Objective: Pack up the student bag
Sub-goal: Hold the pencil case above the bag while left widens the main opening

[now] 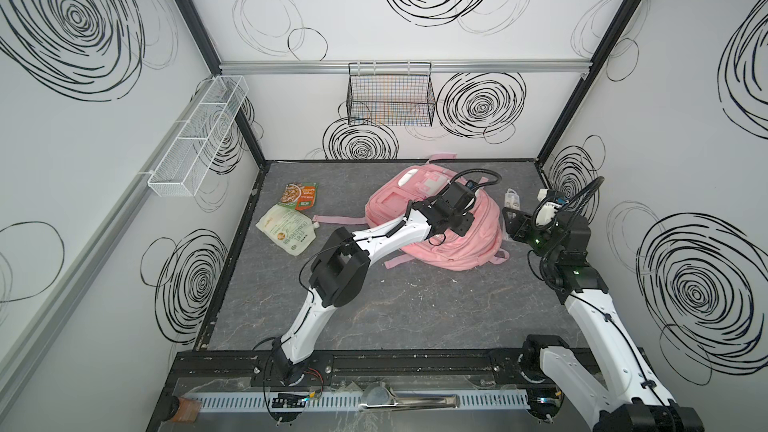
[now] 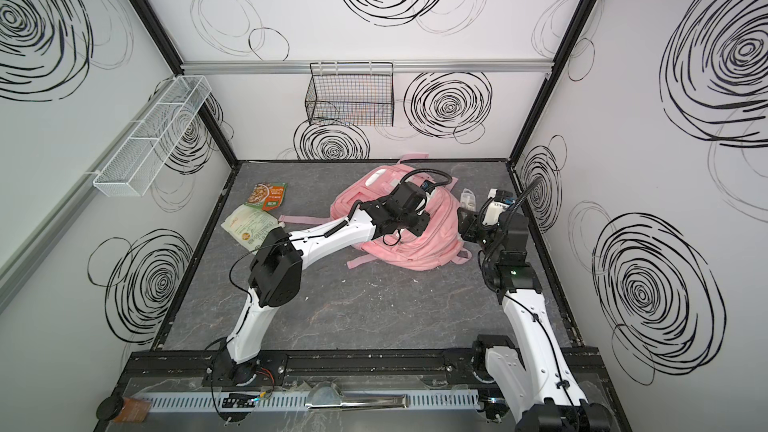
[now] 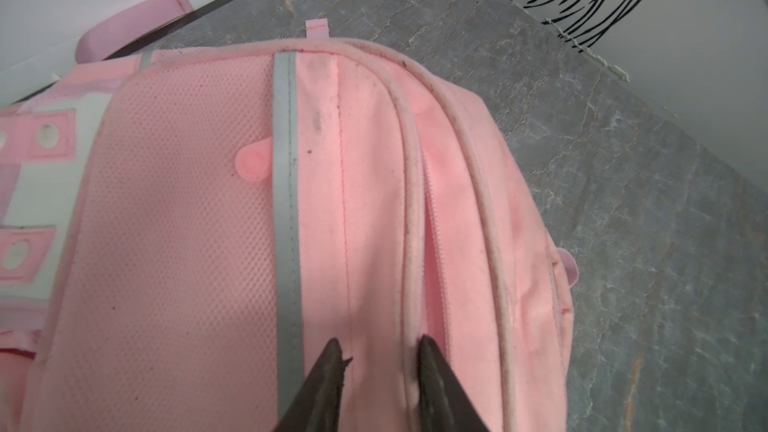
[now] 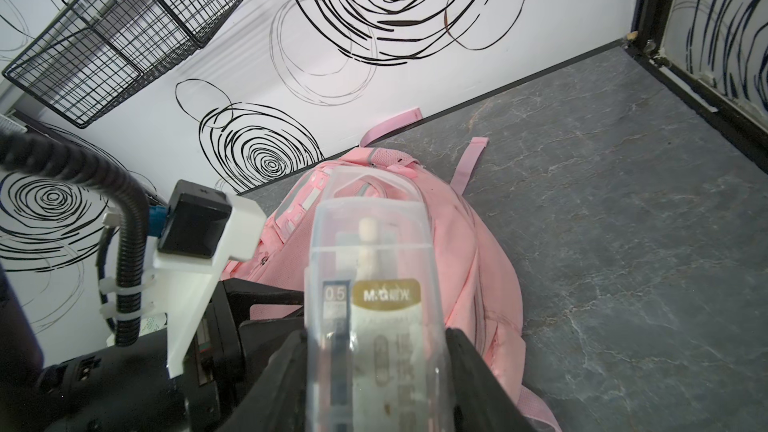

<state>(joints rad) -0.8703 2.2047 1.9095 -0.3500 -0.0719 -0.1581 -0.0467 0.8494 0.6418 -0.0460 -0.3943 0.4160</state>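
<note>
The pink student bag (image 1: pixel 469 251) (image 2: pixel 432 247) lies flat at the back middle of the table, one of its zips open. My left gripper (image 1: pixel 463 222) (image 2: pixel 415 224) reaches across onto its top. In the left wrist view the left gripper (image 3: pixel 379 349) has its jaws narrowly apart, closing on a strip of bag fabric (image 3: pixel 174 222) and the piping beside the zip. My right gripper (image 1: pixel 513 218) (image 4: pixel 374 338) hovers just right of the bag (image 4: pixel 465 251), shut on a clear plastic pencil-lead case (image 4: pixel 370 268) (image 1: pixel 512 200) that sticks out beyond the fingers.
Two food pouches, one orange and green (image 1: pixel 300 196) and one pale (image 1: pixel 286 230), lie at the table's back left. A black wire basket (image 1: pixel 390 97) hangs on the back wall, and a white mesh basket (image 1: pixel 199 135) on the left wall. Pink straps (image 1: pixel 332 220) trail from the bag.
</note>
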